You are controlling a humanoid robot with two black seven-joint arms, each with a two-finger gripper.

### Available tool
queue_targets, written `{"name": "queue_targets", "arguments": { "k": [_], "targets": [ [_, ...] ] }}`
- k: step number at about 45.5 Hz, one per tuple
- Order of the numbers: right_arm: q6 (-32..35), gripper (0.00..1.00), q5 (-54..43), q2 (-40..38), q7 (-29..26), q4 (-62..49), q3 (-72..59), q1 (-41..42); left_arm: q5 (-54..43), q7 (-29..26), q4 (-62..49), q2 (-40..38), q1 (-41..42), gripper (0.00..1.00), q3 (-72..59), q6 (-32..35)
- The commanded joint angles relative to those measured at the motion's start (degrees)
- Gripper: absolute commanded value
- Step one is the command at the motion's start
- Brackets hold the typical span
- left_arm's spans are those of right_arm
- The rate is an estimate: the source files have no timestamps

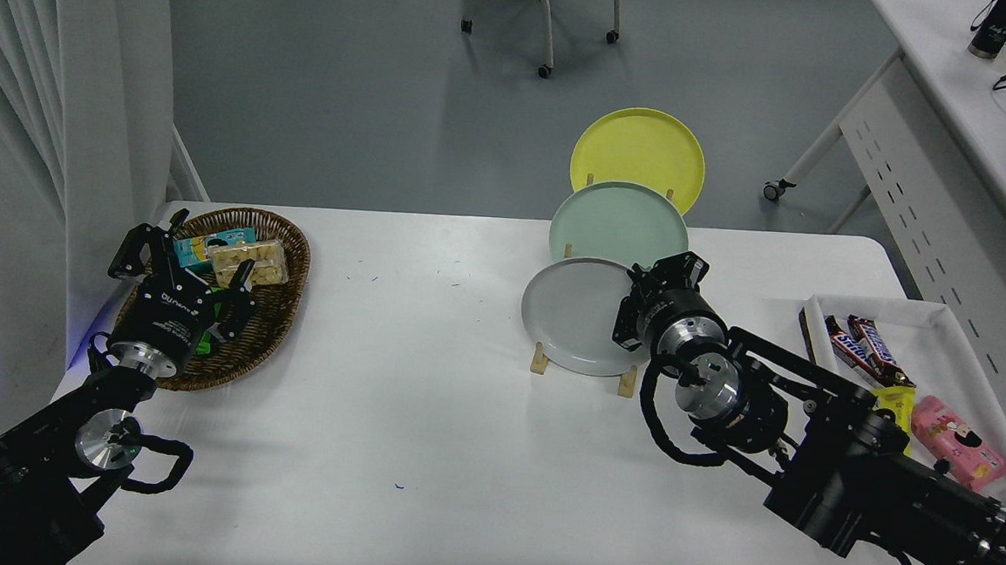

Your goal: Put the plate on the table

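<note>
1 round matte grey plate [573, 315] upright beside right gripper [653, 285]

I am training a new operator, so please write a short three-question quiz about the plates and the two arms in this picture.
1. True or false: the round light grey plate lies flat on the large white table.
2. Which plate stands farthest back: A round mint green plate, B round yellow plate, C grey?
3. Which gripper, left gripper or right gripper, is at the grey plate?

Key: 1 false, it stands in the wooden rack; 2 B; 3 right.
</note>
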Motion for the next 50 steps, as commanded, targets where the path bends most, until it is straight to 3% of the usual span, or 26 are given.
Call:
{"name": "queue_targets", "arguments": {
  "k": [1, 25, 35, 43, 50],
  "targets": [
    [1.47, 0.00, 0.03, 0.84, -0.25, 0.66, -0.18, 1.15, 0.00, 0.00, 0.02, 0.00, 0.01, 0.98, -0.04, -0.05],
    [3.14, 0.00, 0.03, 1.37, -1.04, 1.71, -0.97, 9.24, 0.00, 0.00, 0.02, 0.00, 0.01, 0.98, -0.04, -0.05],
    [4.55, 0.00, -0.32, 0.75, -5.17, 1.45, -0.63, 11.61, 0.00, 0.00, 0.02, 0.00, -0.07, 0.98, -0.04, 0.04],
    [4.46, 0.00, 0.12, 0.14, -5.44, 1.62, 0.26, 13.81, 0.00, 0.00, 0.02, 0.00, 0.01, 0.98, -0.04, 0.04],
    [4.46, 0.00, 4.59, -0.13, -5.61, 1.80, 2.63, 15.56, 0.00, 0.00, 0.02, 0.00, 0.01, 0.98, -0.04, 0.04]
  ]
}}
